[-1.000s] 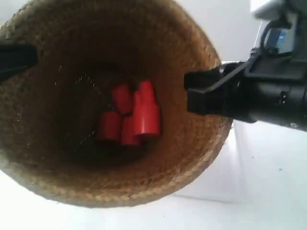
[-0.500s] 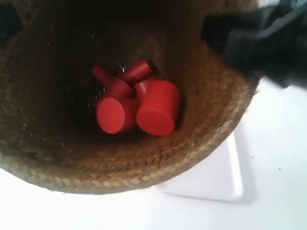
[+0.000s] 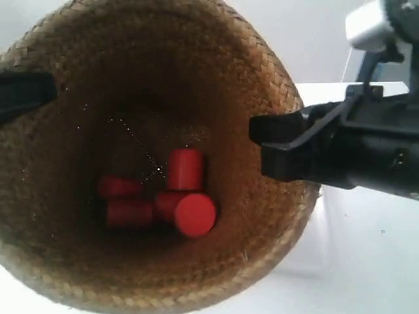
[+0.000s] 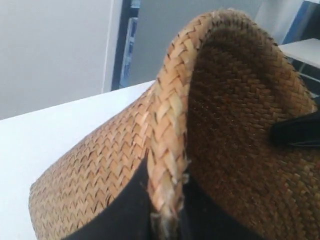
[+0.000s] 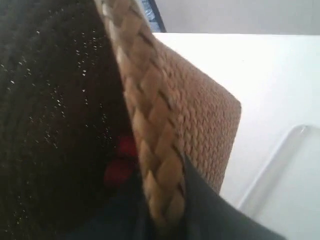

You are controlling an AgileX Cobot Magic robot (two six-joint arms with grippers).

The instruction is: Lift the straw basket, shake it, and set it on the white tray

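While both grippers pinch its braided rim, the straw basket (image 3: pixel 262 85) hangs clear of the table (image 5: pixel 260 70), mouth turned toward the exterior camera and filling nearly the whole frame. Several red cylinders (image 3: pixel 186 170) lie loose at its bottom, lower centre of that frame. The left gripper (image 4: pixel 165 220) is clamped on the rim, one dark finger outside the wall and one inside; the right gripper (image 5: pixel 165 215) grips the opposite rim in the same way. The lift looks done and the shaking appears to be under way or just over; setting down is not yet done.

The white tray (image 5: pixel 280 150) sits at the lower right of the right wrist frame, beside and below the basket's base rather than under it. In the exterior view only a pale patch shows at lower right, under the arm at the view's right. The basket's base must therefore shift toward the tray before descending. The table around the tray appears unobstructed, but the tray's low rim is narrower than the basket, so centring matters. The basket hides whatever lies beneath it.
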